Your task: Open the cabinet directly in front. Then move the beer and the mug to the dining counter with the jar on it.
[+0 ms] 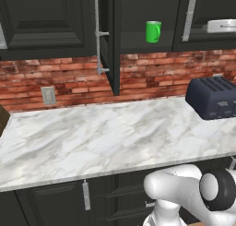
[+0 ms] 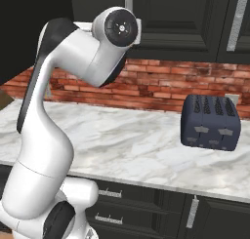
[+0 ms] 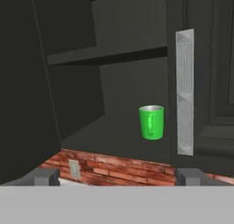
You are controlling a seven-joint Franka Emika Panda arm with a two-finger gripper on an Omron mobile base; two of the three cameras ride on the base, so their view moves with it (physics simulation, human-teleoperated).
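Your gripper [image 3: 117, 176] gapes wide, facing the open cabinet [image 3: 114, 58]; mug [image 3: 151, 122] stands inside, toaster [image 1: 213, 97] on the bench [image 1: 92, 137].

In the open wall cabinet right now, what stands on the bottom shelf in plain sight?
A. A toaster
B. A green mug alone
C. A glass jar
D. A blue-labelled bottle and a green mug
B. The hand view shows the green mug alone on the floor of the open cabinet, with no bottle or jar visible beside it.
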